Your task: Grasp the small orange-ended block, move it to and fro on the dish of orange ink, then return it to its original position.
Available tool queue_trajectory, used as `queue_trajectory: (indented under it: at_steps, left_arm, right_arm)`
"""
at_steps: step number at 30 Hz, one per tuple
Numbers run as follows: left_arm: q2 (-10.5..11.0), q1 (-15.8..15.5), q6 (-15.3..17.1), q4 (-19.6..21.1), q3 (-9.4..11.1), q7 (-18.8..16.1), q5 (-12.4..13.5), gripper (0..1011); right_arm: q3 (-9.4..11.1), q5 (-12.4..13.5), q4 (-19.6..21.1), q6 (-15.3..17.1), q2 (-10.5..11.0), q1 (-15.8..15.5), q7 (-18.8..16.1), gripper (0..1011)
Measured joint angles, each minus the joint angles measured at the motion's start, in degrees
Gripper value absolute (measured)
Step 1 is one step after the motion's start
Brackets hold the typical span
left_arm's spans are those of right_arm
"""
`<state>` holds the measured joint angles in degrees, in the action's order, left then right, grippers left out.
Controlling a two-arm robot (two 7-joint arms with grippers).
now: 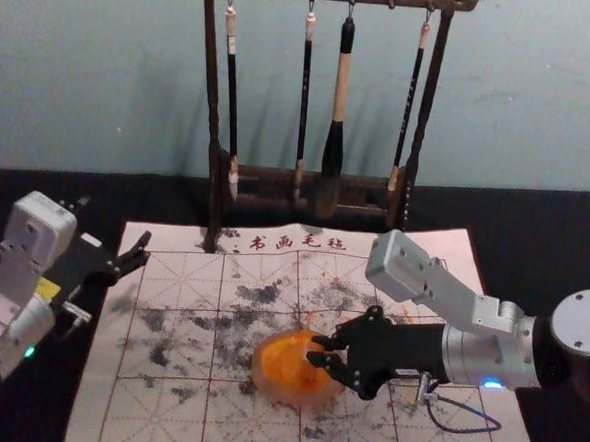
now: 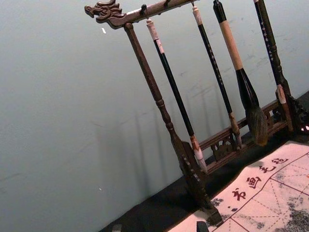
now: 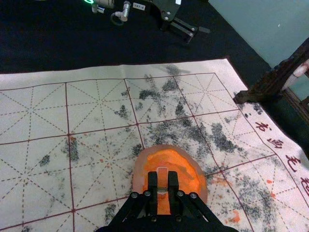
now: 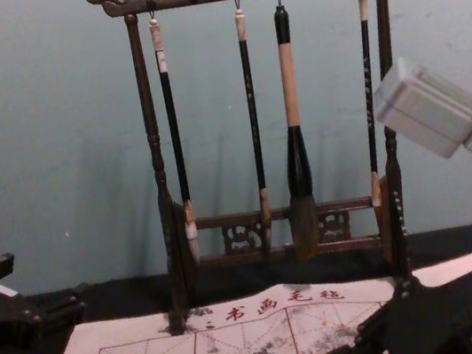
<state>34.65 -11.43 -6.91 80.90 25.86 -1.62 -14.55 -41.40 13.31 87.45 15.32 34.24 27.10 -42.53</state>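
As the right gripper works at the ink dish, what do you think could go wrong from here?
Ink could drip onto the mat when the block is carried back; orange spots already mark the cloth beside the dish.
The right gripper pinches the block between its fingertips, so it might slip or twist under a sideways stroke.
Pressing too hard could push the dish, which seems simply to rest on the mat.

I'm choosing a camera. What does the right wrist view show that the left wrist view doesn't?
Right wrist view, not left: the dish of orange ink, and the right gripper closed on the small orange-ended block over it.
Left wrist view, not right: the carved dragon head of the dark wooden rack and the thick tan-and-black brush.
Both: the gridded pale felt mat and part of the rack.
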Motion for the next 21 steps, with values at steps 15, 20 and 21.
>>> queue_trajectory:
  at_steps: [15, 20, 21]
  left_arm:
    - [0.0, 0.0, 0.0, 0.0, 0.0, 0.0, 0.0, 1001]
    - [0.0, 0.0, 0.0, 0.0, 0.0, 0.0, 0.0, 1001]
    - [0.0, 0.0, 0.0, 0.0, 0.0, 0.0, 0.0, 1001]
  right_arm:
    - [-0.7, -0.02, -2.28, -0.14, -1.57, 1.27, 0.31, 94]
    - [-0.73, -0.09, -3.18, -0.15, -2.06, 1.71, 0.65, 94]
    - [-0.71, -0.11, -3.42, -0.13, -2.21, 1.83, 0.81, 94]
